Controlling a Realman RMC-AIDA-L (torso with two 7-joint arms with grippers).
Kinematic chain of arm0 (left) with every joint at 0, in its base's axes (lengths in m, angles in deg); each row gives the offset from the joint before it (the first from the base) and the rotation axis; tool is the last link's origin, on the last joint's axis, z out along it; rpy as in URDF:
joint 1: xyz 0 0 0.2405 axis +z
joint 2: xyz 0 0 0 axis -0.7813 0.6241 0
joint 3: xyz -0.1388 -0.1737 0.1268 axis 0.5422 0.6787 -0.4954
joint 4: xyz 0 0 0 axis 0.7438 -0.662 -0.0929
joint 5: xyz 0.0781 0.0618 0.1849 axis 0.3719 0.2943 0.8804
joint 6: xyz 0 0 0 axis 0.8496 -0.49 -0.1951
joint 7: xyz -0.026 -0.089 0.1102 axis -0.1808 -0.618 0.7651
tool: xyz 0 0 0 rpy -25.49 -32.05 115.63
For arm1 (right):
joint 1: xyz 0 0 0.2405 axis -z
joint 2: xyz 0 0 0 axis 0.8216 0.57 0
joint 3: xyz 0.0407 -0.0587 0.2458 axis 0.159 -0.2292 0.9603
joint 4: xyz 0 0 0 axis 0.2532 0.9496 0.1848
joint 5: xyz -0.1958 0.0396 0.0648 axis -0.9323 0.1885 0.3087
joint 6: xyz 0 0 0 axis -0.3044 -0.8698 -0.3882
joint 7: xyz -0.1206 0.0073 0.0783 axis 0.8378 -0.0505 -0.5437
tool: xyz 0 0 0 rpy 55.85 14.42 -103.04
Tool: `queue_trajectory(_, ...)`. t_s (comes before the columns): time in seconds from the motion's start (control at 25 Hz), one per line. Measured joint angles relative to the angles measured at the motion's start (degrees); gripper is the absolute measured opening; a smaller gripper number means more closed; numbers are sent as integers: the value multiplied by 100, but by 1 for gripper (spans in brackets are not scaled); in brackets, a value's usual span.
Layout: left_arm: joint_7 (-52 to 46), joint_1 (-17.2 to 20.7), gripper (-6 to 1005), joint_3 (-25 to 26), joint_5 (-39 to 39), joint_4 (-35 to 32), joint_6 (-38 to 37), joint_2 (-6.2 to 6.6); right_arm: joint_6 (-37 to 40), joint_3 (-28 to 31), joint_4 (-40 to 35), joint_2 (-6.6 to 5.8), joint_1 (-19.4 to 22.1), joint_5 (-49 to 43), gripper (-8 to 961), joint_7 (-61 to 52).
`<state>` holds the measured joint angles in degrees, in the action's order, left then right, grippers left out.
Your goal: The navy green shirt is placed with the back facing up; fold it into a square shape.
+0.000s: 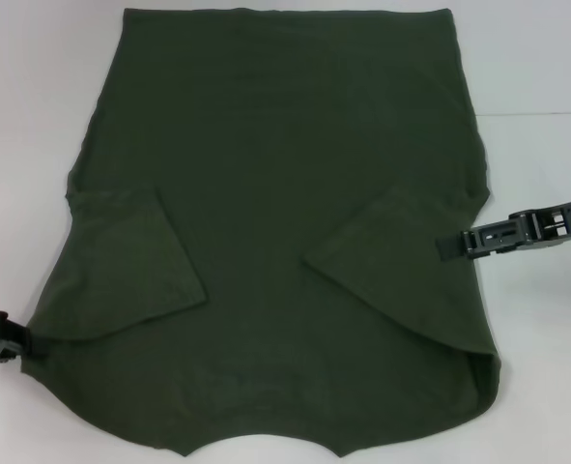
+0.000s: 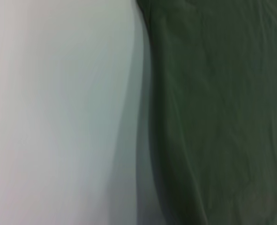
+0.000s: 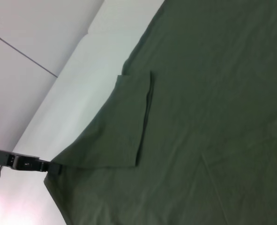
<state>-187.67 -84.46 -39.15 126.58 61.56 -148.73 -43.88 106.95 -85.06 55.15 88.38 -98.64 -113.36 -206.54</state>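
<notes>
The navy green shirt [image 1: 285,193] lies flat across the white table [image 1: 536,58], hem at the far side and collar at the near side. Both sleeves are folded inward onto the body, the left sleeve [image 1: 130,256] and the right sleeve [image 1: 391,256]. My left gripper [image 1: 19,340] is at the shirt's near left edge, shut on a point of fabric drawn toward it; the right wrist view shows this left gripper [image 3: 51,166] too. My right gripper [image 1: 444,245] reaches in from the right, high over the shirt's right edge beside the folded sleeve. The left wrist view shows only the shirt's edge [image 2: 213,117] on the table.
Bare white table [image 2: 58,112] shows on both sides of the shirt. A seam line in the table surface [image 1: 536,114] runs along the right side. The shirt's collar edge [image 1: 266,449] stops just short of the picture's near edge.
</notes>
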Motion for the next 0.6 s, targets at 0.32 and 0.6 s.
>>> queue_trajectory(0.32,4,-39,43,0,0,-14,-18,5,434,36,-16,-197,109,-473,814,-752)
queue_trajectory(0.6,3,-42,43,18,0,-20,-17,8,474,11,53,-262,290,-825,809,-1045)
